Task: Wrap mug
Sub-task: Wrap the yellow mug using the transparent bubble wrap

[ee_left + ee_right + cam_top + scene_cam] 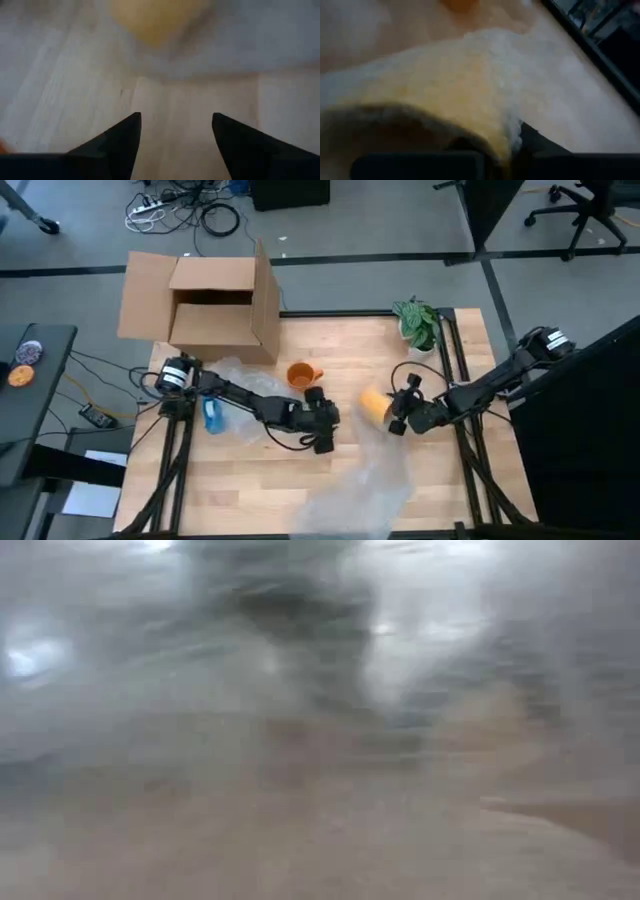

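Two mugs show on the table (330,480). One, a yellow-orange mug (374,404) swathed in clear plastic wrap (365,485), lies right of the table's middle, clamped in the right hand (393,416); in the right wrist view the wrapped mug (445,95) fills most of the picture, pressed against that hand's dark fingers. From it the wrap trails toward the near edge of the table, where it spreads in a crumpled sheet. That sheet covers the low camera, so the low view gives only a grey-and-tan blur.

Just left of the wrapped mug is the left hand (322,432), near the table's middle, its fingers (117,145) spread apart over bare wood, holding nothing; the wrapped mug (152,20) shows as a yellow blur ahead of them. A bare orange mug (301,374) stands upright just beyond that hand, handle to the right.

Farther left a blue bottle (211,416) lies beside the left arm on another crumple of plastic. An open cardboard box (212,305) sits at the far left corner, and a small potted plant (420,325) at the far right.
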You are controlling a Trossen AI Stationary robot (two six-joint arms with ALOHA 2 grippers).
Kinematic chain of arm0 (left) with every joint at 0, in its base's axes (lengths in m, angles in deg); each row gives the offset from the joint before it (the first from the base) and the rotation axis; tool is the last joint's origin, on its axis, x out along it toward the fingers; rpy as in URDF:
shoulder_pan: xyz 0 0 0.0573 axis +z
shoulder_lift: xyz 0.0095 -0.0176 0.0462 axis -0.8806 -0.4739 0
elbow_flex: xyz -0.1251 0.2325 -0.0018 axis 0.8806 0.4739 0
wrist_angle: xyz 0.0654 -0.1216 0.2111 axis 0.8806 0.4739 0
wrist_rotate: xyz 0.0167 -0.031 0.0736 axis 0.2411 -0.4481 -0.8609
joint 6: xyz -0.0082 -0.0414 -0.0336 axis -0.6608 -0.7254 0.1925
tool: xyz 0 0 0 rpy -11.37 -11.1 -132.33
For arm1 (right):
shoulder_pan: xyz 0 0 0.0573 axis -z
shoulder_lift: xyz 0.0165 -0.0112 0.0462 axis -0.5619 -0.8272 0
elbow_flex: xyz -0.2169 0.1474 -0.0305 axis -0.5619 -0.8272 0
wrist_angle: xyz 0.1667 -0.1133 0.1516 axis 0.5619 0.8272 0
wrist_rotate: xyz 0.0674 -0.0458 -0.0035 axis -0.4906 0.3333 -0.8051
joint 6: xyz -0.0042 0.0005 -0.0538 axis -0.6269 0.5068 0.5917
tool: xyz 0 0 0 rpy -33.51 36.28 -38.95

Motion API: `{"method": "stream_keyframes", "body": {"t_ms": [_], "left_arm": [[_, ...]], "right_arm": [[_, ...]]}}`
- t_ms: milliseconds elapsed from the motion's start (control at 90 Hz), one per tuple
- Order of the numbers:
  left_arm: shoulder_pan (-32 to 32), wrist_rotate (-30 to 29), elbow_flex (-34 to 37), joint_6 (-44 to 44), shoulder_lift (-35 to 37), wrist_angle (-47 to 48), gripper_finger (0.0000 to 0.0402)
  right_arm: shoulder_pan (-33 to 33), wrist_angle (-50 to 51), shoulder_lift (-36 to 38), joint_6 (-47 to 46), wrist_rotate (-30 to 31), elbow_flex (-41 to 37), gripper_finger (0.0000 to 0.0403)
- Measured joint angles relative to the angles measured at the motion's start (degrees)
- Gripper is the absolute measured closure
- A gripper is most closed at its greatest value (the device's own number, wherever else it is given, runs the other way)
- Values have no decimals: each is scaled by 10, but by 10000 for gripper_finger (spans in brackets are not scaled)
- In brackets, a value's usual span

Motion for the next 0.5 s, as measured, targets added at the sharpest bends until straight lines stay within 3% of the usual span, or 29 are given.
{"method": "stream_keyframes", "body": {"t_ms": [222,500], "left_arm": [[1,-27,0,10,-4,-33,172],[1,-21,0,5,-41,-153,172]], "right_arm": [[14,-82,-61,37,112,-1,400],[81,-148,-153,-87,221,0,402]]}}
